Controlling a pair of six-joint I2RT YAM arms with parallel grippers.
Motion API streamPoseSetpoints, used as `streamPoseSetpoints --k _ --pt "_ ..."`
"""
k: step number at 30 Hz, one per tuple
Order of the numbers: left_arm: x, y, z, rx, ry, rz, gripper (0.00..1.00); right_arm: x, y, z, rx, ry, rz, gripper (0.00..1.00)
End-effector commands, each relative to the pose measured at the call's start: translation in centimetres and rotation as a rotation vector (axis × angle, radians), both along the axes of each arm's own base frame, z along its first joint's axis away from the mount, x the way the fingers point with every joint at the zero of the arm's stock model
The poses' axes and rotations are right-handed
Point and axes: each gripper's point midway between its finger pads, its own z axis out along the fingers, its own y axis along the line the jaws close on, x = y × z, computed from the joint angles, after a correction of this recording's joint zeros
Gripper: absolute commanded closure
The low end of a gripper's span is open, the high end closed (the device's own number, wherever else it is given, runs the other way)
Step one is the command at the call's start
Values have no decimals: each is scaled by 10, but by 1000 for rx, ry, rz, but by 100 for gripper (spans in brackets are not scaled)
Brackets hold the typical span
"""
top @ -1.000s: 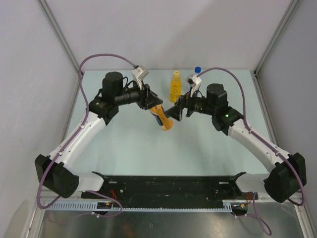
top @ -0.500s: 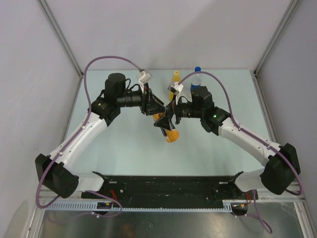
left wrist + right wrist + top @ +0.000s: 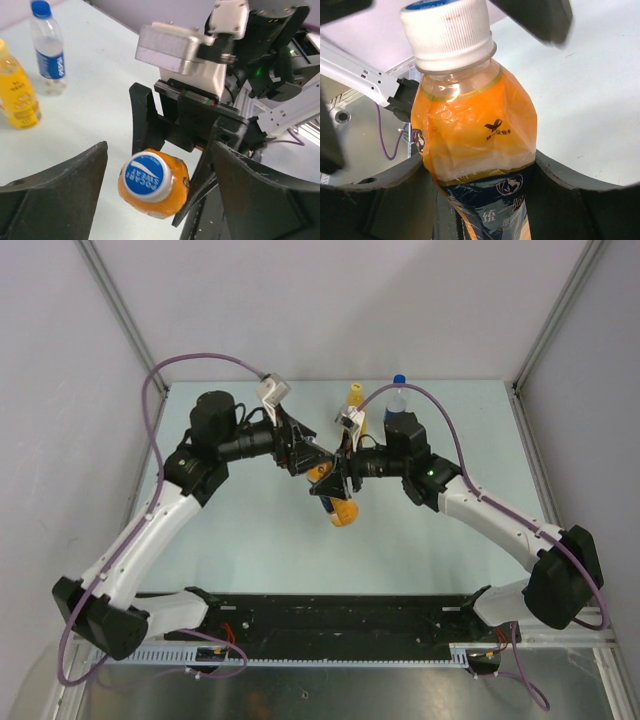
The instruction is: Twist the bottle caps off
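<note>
**Top view.** The orange bottle [image 3: 338,502] is over the middle of the table [image 3: 250,530], between the two grippers. Its long axis runs on a slant. The neck points up and left toward the left gripper [image 3: 312,462], and the base points down and right toward the arm bases. The right gripper [image 3: 338,483] reaches across the bottle's body from the right and is clamped on it. The yellow bottle [image 3: 354,405] and the clear bottle [image 3: 398,400] stand upright behind the orange bottle, the clear one to the right of the yellow one.

**Left wrist view.** The orange bottle is seen end-on. Its white cap [image 3: 148,176] faces the camera, and the long axis runs away from it. The left gripper's fingers [image 3: 60,190] stand wide on either side of the cap, with a gap on each side, and grip nothing. Behind the cap, the right gripper's two black fingers press the bottle from opposite sides. The yellow and clear bottles stand up and left of the orange bottle. The blue cap [image 3: 41,7] sits on the clear one.

**Right wrist view.** The orange bottle fills the frame, neck up and leaning slightly left. The white cap sits on the neck at the top. The blue label at the bottom lies between the right gripper's fingers [image 3: 570,200], which bear on both sides of it. The left gripper's fingers show as blurred dark shapes on either side of the cap, apart from it.
</note>
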Motion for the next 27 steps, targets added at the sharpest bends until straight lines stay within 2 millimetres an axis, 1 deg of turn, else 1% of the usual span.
streamPoseSetpoints --k 1,2,4,8,11,13,18,21,24,27 --pt "5 19 32 -38 -115 146 5 1 -2 33 62 -57 -16 53" --pt "8 23 34 -38 -126 183 3 2 -3 35 62 -62 -28 53" --pt "10 33 39 -39 -149 246 1 9 -7 36 56 -65 -77 53" --pt "9 43 44 -46 -172 300 1 35 -25 40 63 -24 -212 53" --pt "6 42 35 -44 -142 293 0 57 -46 57 131 36 -300 53" --pt "6 39 25 -46 -101 284 1 66 -59 73 188 62 -340 52" --pt "1 21 3 -58 1 207 1 76 -83 115 341 111 -411 51" --pt "-2 4 0 -84 24 149 1 75 -90 136 418 136 -416 51" --pt "-5 -17 1 -99 32 96 1 70 -90 150 469 149 -397 51" --pt "-9 -38 4 -108 34 40 1 65 -89 157 494 156 -379 50"
